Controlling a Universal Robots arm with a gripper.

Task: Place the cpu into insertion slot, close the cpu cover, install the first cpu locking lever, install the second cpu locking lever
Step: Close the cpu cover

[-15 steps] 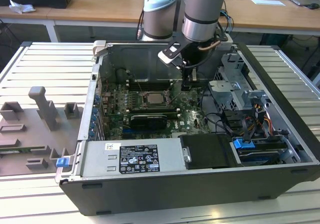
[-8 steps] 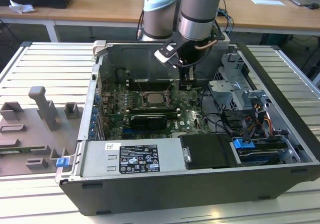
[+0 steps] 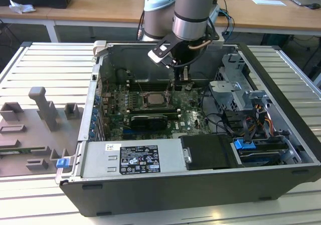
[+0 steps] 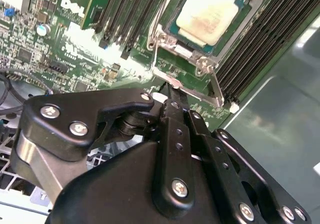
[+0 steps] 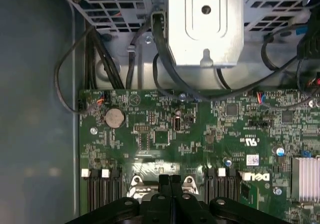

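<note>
The cpu point(image 4: 207, 14) is a pale square chip lying flat in the insertion slot point(image 3: 152, 100) at the middle of the motherboard. The silvery cpu cover point(image 4: 186, 52) lies down around the chip as a frame. A thin metal locking lever point(image 4: 192, 88) runs along the socket's edge, and a second rod point(image 4: 216, 84) meets it at a corner. My gripper point(image 4: 172, 90) is shut, its black fingertips pressed together right at that lever. In the exterior view my gripper point(image 3: 183, 82) hangs just to the right of the socket. The first wrist view has the joined fingers point(image 5: 170, 180) over the board.
The open case point(image 3: 281, 99) walls in the motherboard. A black expansion card point(image 3: 145, 120) lies in front of the socket, with the power supply point(image 3: 133, 157) nearer. A metal drive cage point(image 3: 235, 92) and cables point(image 3: 220, 122) crowd the exterior view's right. Memory slots point(image 4: 115, 14) flank the socket.
</note>
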